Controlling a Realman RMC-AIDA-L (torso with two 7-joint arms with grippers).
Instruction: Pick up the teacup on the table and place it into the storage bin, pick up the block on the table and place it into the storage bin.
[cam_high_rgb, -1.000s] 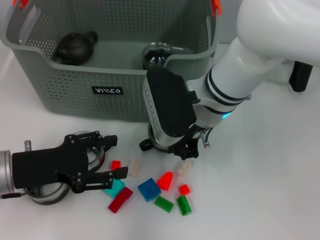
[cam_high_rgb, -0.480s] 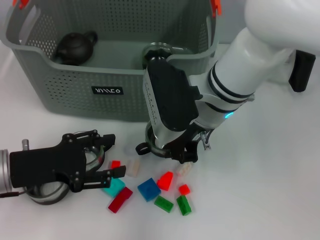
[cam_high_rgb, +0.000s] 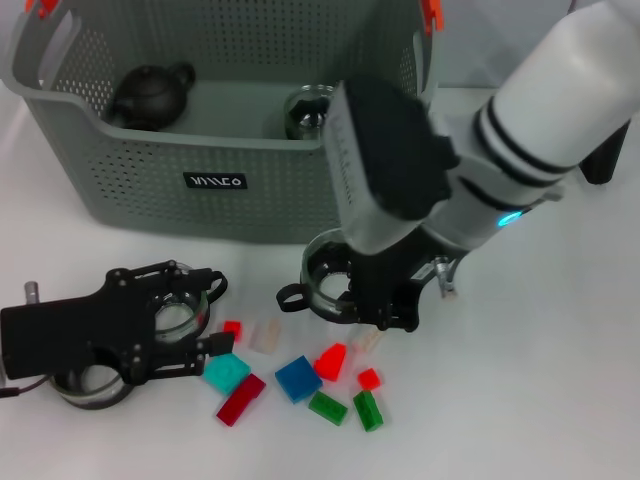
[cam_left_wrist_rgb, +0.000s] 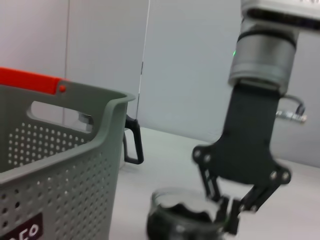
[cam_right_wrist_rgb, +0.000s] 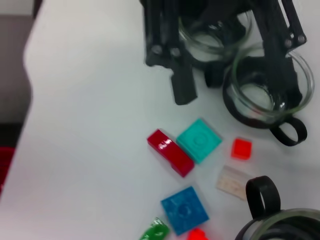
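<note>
Right claw (cam_high_rgb: 385, 310) clamped on glass teacup (cam_high_rgb: 330, 285) beside storage bin (cam_high_rgb: 150, 170); left claw (cam_high_rgb: 205, 315) spread open near blocks (cam_high_rgb: 298, 378) on worktop (cam_high_rgb: 520, 380).

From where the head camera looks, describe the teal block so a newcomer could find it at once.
Start at the storage bin at the back of the table and drop to the scatter of small blocks in front of it. The teal block lies at the left end of that scatter, just off the left gripper, touching a dark red brick. It is the only teal piece, square and flat.
</note>
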